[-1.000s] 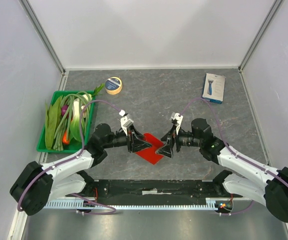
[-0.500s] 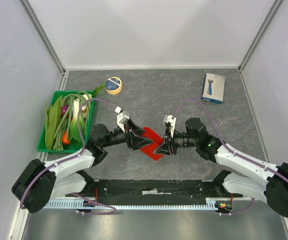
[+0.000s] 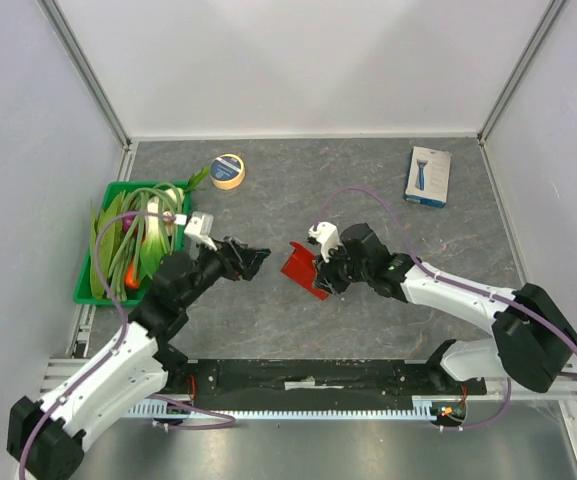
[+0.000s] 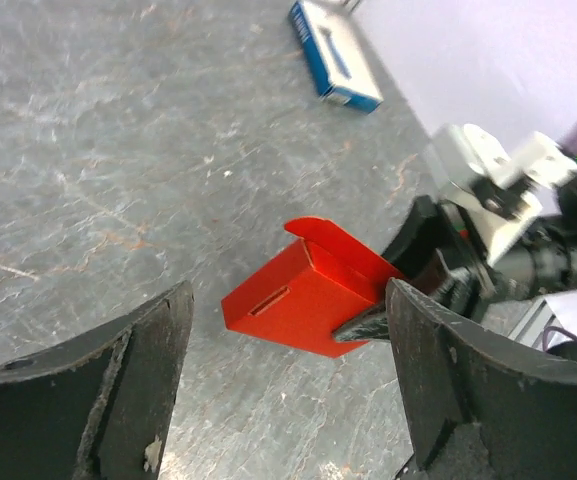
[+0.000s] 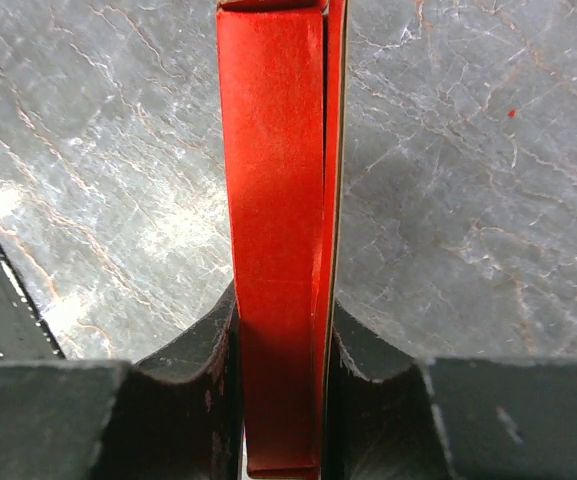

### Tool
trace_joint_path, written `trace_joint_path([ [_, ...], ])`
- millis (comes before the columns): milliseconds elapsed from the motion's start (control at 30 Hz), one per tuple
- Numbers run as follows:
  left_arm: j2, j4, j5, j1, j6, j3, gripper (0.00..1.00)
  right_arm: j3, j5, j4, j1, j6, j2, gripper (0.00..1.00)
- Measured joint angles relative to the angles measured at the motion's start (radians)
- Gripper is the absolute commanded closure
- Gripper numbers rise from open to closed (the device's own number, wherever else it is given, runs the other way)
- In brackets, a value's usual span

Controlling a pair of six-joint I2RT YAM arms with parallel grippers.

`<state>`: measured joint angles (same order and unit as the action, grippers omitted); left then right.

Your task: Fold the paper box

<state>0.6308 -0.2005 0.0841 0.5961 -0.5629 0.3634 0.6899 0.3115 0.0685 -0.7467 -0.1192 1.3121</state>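
Glossy red thin-cardboard paper box [image 3: 298, 266]: partly folded, near middle of grey marbled table [image 3: 388, 215], pinched between right end effector [image 3: 320, 272] fingers. Left end effector [image 3: 255, 258]: spread wide, empty, near box, not touching

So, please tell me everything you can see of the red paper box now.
The paper box is glossy plain red, seemingly thin cardboard. It is partly folded into a flat sleeve, with a small slot in one face and a curved flap open at one end. The right gripper is shut on the other end, low over the grey table; contact with the table is unclear. The open left gripper is apart from it.
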Motion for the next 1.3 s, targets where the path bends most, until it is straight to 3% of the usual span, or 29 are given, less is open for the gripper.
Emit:
trace_joint_path([
  [167,0.274,0.084,0.117,-0.086,0.011,0.163,0.30,0.088,-0.084,0.096,-0.042,0.064,0.041,0.76],
  [300,0.434,0.087,0.219,-0.089,0.081,0.208,0.30,0.132,-0.131,0.156,-0.067,0.100,0.060,0.74],
  [600,0.498,-0.290,0.387,-0.090,0.219,0.030,0.27,0.134,-0.152,0.201,-0.087,0.149,0.135,0.71],
  [667,0.549,-0.341,0.441,-0.093,0.259,0.032,0.35,0.134,-0.149,0.205,-0.090,0.158,0.159,0.71],
  [933,0.722,-0.406,0.642,-0.171,0.339,0.110,0.45,0.137,-0.134,0.210,-0.095,0.180,0.174,0.72],
  [967,0.728,-0.407,0.657,-0.172,0.348,0.113,0.51,0.137,-0.132,0.210,-0.095,0.182,0.174,0.73],
  [1300,0.803,-0.388,0.765,-0.172,0.418,0.163,0.65,0.142,-0.127,0.211,-0.096,0.185,0.179,0.74],
])
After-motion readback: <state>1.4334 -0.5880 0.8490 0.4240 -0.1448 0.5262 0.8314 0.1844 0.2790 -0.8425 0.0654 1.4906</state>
